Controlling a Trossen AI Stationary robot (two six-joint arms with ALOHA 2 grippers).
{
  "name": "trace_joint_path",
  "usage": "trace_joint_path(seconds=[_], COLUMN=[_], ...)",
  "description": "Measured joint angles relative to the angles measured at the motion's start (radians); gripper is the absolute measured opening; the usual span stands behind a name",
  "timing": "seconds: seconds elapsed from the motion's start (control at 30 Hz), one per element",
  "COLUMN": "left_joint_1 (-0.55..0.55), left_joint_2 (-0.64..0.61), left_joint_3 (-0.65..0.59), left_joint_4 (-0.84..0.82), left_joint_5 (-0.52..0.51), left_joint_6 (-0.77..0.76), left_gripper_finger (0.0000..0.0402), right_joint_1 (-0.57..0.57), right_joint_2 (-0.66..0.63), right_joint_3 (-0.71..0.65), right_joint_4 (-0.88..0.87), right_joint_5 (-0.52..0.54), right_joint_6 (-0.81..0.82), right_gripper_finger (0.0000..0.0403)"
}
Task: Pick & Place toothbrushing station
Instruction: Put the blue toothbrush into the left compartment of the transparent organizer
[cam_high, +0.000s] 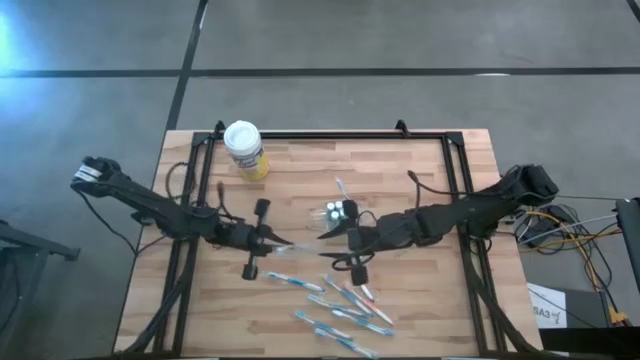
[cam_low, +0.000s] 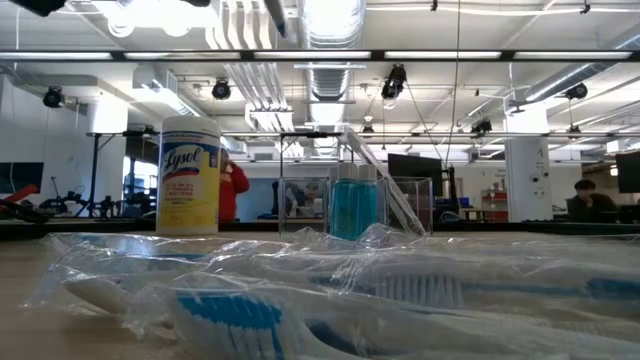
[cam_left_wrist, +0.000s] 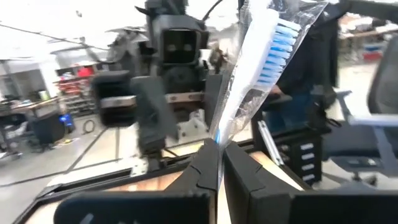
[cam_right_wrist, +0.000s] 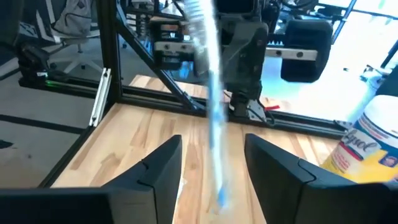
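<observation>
Left wrist view, left pincer (cam_left_wrist: 219, 163) clamped on crinkly clear-wrapped blue-bristled toothbrush (cam_left_wrist: 264, 53), right pincer (cam_right_wrist: 211, 163) spread apart, wood-grain table (cam_high: 300, 190).

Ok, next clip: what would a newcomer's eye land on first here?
Probably the wrapped toothbrush pinched upright in the left gripper at the table's middle, its blue bristles high in the left wrist view. The right gripper faces it with fingers spread, the brush between them but not gripped. Next come the loose toothbrushes scattered on the near side of the table, and the yellow Lysol canister at the far left.
</observation>
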Motion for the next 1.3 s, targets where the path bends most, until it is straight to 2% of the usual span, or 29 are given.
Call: trace_joint_path(seconds=[0.23,0.5,0.6,0.77,0.93,1.1,1.2,1.3], left_joint_1=[0.0,0.0,0.0,0.005,0.042,0.14,0.223,0.31], left_joint_2=[-0.231,-0.429,-0.46,-0.446,-0.386,-0.281,-0.195,-0.092], left_joint_3=[-0.175,-0.338,-0.377,-0.41,-0.394,-0.338,-0.303,-0.277], left_joint_4=[-0.005,-0.024,-0.026,-0.027,-0.018,-0.005,0.04,0.138], left_joint_5=[-0.046,-0.088,-0.123,-0.151,-0.162,-0.162,-0.105,0.007], left_joint_6=[-0.089,-0.14,-0.145,-0.164,-0.184,-0.191,-0.191,-0.2], left_gripper_finger=[0.0007,0.0007,0.0007,0.0006,0.0001,0.0001,0.0001,0.0001], right_joint_1=[0.01,0.011,0.013,0.034,0.039,0.038,0.037,0.037], right_joint_2=[-0.126,-0.349,-0.395,-0.403,-0.383,-0.357,-0.354,-0.355], right_joint_3=[-0.182,-0.583,-0.714,-0.847,-0.895,-0.901,-0.894,-0.892], right_joint_4=[0.077,0.433,0.621,0.797,0.821,0.821,0.82,0.826], right_joint_5=[-0.004,-0.001,0.063,0.126,0.131,0.13,0.129,0.128], right_joint_6=[0.038,0.077,0.141,0.138,0.108,0.082,0.056,0.033], right_gripper_finger=[0.0133,0.0056,0.0028,0.0009,0.0008,0.0008,0.0008,0.0008])
